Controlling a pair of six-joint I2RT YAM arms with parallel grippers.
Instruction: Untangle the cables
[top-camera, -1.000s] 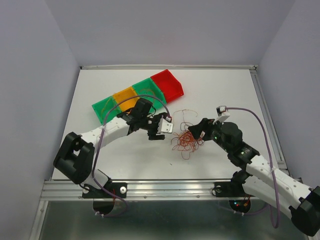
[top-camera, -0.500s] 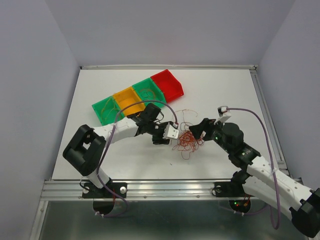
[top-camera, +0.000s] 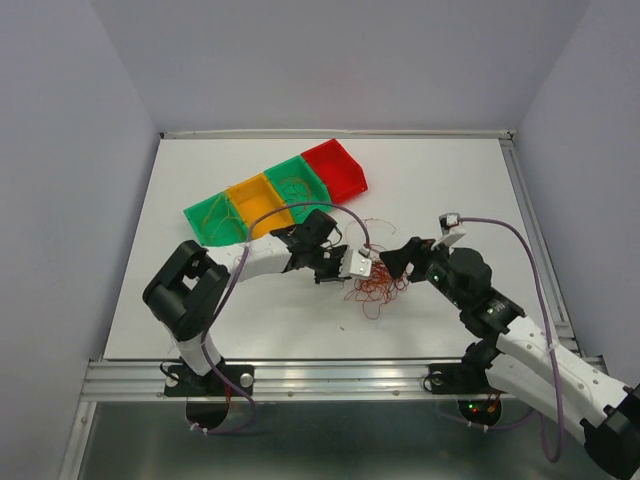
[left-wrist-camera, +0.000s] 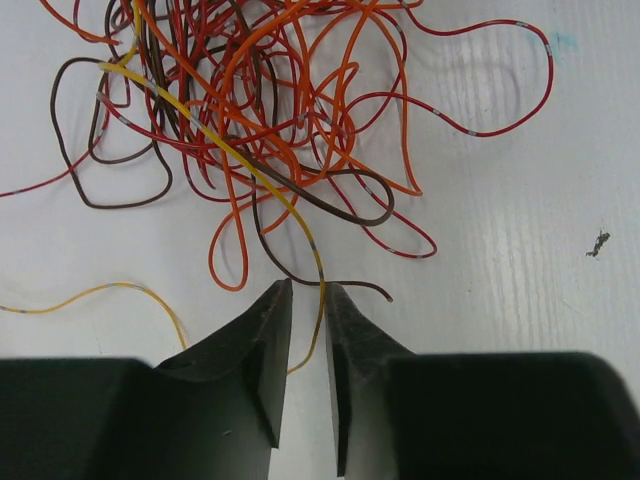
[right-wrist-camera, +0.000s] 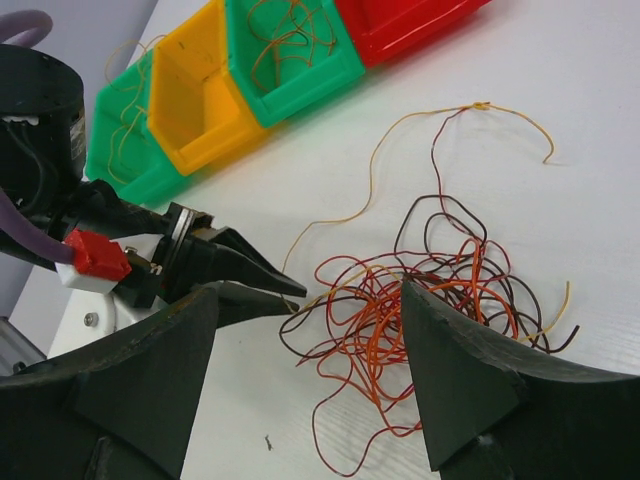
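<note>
1. Step in hand: singling one strand out of cables (top-camera: 378, 278), heaped near centre of table (top-camera: 450, 180), toward near edge.
2. Left claw (left-wrist-camera: 307, 286): narrow gap, yellow strand (left-wrist-camera: 232, 155) between tips, not yet pinched.
3. Right claw (right-wrist-camera: 310, 290): wide, empty, over heap.
4. Next, probably: pinch fully, draw away slowly.

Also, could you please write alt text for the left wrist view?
Two black fingers, narrowly apart, straddle a thin yellow cable that leads up into a tangle of orange, red and brown cables on a white table.
</note>
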